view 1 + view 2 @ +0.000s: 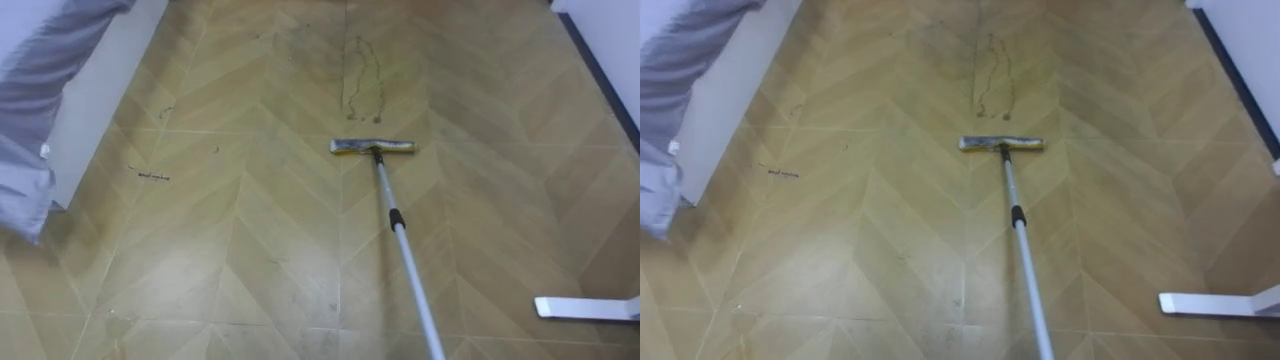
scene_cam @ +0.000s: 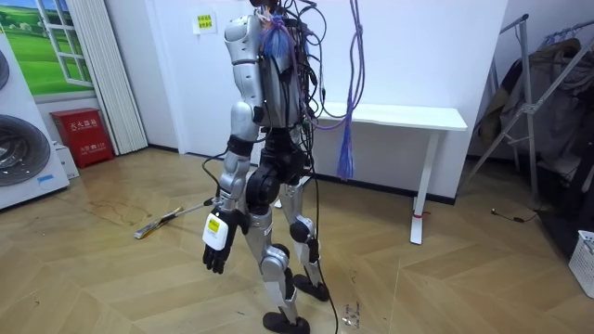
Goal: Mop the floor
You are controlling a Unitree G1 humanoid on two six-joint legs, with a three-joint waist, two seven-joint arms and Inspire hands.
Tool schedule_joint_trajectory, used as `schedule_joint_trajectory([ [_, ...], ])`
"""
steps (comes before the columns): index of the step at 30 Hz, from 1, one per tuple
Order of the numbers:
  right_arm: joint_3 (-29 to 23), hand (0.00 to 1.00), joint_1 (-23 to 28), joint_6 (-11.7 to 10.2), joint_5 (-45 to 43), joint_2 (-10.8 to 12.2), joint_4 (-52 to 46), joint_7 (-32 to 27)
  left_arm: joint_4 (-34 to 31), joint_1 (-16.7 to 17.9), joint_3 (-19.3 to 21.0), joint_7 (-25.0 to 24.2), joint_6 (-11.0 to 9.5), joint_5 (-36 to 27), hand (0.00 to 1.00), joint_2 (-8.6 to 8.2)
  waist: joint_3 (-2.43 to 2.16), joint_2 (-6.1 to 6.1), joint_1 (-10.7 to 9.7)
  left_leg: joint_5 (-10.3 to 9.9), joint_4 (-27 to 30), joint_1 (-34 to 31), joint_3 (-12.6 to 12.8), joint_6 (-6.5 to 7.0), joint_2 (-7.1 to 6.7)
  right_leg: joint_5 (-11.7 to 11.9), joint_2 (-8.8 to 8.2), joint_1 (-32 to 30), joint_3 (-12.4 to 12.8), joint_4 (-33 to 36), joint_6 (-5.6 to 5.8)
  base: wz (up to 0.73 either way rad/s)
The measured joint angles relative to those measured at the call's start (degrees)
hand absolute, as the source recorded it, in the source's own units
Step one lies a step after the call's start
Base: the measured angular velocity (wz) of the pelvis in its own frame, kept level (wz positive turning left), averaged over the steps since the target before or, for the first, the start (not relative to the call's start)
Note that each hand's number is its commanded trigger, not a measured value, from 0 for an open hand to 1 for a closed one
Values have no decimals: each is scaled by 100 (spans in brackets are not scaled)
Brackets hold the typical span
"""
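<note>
My left hand point(image 2: 214, 246) hangs beside my thigh, fingers relaxed and holding nothing, as I stand on the herringbone floor point(image 1: 250, 250) near a white desk point(image 2: 408, 118). The mop point(image 1: 396, 216) rests head-down mid-floor (just short of a faint stain ring point(image 1: 362, 80)), its handle slanting back toward me.

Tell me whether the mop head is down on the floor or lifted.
Down: the mop head lies flat on the wood floor, just short of the dark stain.
</note>
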Motion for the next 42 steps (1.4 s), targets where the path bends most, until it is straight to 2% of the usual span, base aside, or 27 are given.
schedule_joint_trajectory([
  [6,5,100,-19,-144,1,3,53,-117,37,-154,-103,18,-17,-2,0,24,-3,6,-16,28,49,-401,-3,38,-9,10,-23,-389,-28,53,1,0],
  [12,105,100,-175,-366,153,4,246,-286,255,-415,-336,126,-150,18,0,42,8,22,-25,64,146,-956,-91,59,-15,22,-36,-934,-66,161,0,4],
  [15,90,100,-263,-485,229,-7,251,-368,284,-538,-444,193,-261,9,0,27,41,101,-107,92,265,-1341,-258,73,-14,17,-63,-1372,-165,465,-1,22],
  [18,92,100,-425,-514,271,-9,251,-469,416,-694,-555,263,-346,-20,0,33,91,142,-146,102,406,-1662,-369,78,-5,-95,-156,-1971,-181,1184,-29,13],
  [19,90,100,-461,-554,338,-17,252,-509,494,-799,-634,301,-363,-118,0,27,117,141,-160,101,476,-1756,-483,78,-28,-191,-231,-2188,-143,1482,-27,27],
  [21,87,100,-492,-555,460,-46,253,-565,610,-941,-693,324,-395,-204,0,24,132,167,-159,99,681,-2013,-493,76,-114,-269,-295,-2297,-83,1610,-59,31],
  [22,74,100,-533,-556,530,-84,271,-566,648,-987,-646,322,-447,-207,0,23,154,205,-131,95,856,-2208,-489,75,-137,-281,-307,-2421,-73,1688,-53,16],
  [24,69,100,-590,-555,642,-109,286,-567,698,-984,-594,318,-448,-204,0,47,159,215,-122,95,1066,-2421,-530,75,-169,-333,-358,-2621,-62,1934,-35,16],
  [25,64,100,-609,-554,739,-114,285,-561,727,-984,-563,298,-403,-188,0,49,170,229,-101,76,1288,-2544,-590,75,-168,-411,-407,-2746,-55,2206,-52,27],
  [26,43,100,-649,-551,824,-142,284,-548,731,-982,-559,270,-355,-134,0,54,220,303,-49,-51,1711,-2718,-693,78,-149,-530,-419,-2986,11,2604,-47,22],
  [27,43,100,-663,-534,848,-145,284,-567,731,-975,-567,247,-327,-107,0,72,214,305,-1,-160,1971,-2843,-719,50,-139,-633,-392,-3050,88,2672,-92,0],
  [28,43,100,-720,-448,864,-148,308,-624,743,-966,-568,229,-293,-104,0,129,171,236,157,-399,2605,-3169,-723,-51,-138,-938,-369,-3125,155,2815,-172,-23],
  [29,-3,100,-887,-416,855,-164,468,-661,784,-962,-568,223,-218,-92,0,167,191,285,224,-598,3276,-3553,-712,-87,-99,-1196,-373,-3310,90,3219,-202,-18],
  [30,-12,100,-958,-412,863,-170,538,-662,813,-962,-584,219,-157,-94,0,185,214,330,239,-630,3579,-3732,-705,-119,-98,-1298,-374,-3393,63,3437,-226,0],
  [31,-13,100,-1042,-410,923,-192,610,-623,903,-955,-662,216,-34,-97,0,233,218,343,256,-635,4139,-3971,-695,-128,-80,-1513,-379,-3500,95,3746,-286,9],
  [32,-14,100,-1176,-310,960,-202,744,-606,900,-895,-675,216,97,-100,0,260,206,329,322,-633,4626,-4132,-634,-128,0,-1743,-362,-3494,169,3947,-350,0],
  [33,-12,100,-1243,-247,1000,-208,795,-605,897,-849,-686,214,144,-99,0,271,196,293,344,-629,4851,-4206,-618,-131,14,-1908,-346,-3490,226,4050,-359,-13],
  [34,-7,100,-1343,-143,1015,-238,892,-604,905,-738,-699,186,171,-96,0,269,212,275,419,-670,5175,-4331,-619,-156,31,-2056,-326,-3493,291,4304,-407,0],
  [36,5,100,-1369,-16,1056,-311,891,-596,878,-617,-731,85,172,-88,0,264,182,251,454,-781,5079,-4483,-582,-127,-25,-2207,-324,-3490,313,4491,-429,3],
  [37,21,100,-1386,44,1110,-353,899,-589,803,-565,-732,35,170,-84,0,252,177,241,499,-786,4768,-4650,-462,-132,-24,-2242,-320,-3473,312,4520,-446,-13],
  [38,94,100,-1371,77,1131,-368,894,-569,770,-481,-734,-18,174,-83,0,247,179,249,504,-747,4230,-4773,-318,-128,-35,-2285,-324,-3412,323,4511,-417,-18],
  [39,104,100,-1351,78,1136,-368,897,-552,771,-453,-734,-44,179,-89,0,243,189,236,502,-631,3951,-4815,-271,-79,-57,-2314,-325,-3362,331,4501,-397,-18],
  [40,143,100,-1278,83,1155,-338,897,-541,772,-407,-736,-57,187,-96,0,236,171,201,512,-374,3778,-4821,-182,45,-124,-2399,-386,-3272,406,4493,-326,-12],
  [41,176,100,-1132,69,1234,-339,903,-501,755,-410,-748,-58,196,-96,0,204,135,176,451,-349,3748,-4743,-97,177,-150,-2454,-416,-3197,451,4435,-213,-4],
  [42,176,100,-1077,62,1263,-355,909,-477,719,-430,-774,-58,198,-95,0,191,140,165,409,-383,3740,-4701,-55,236,-182,-2468,-455,-3156,463,4416,-161,0],
])
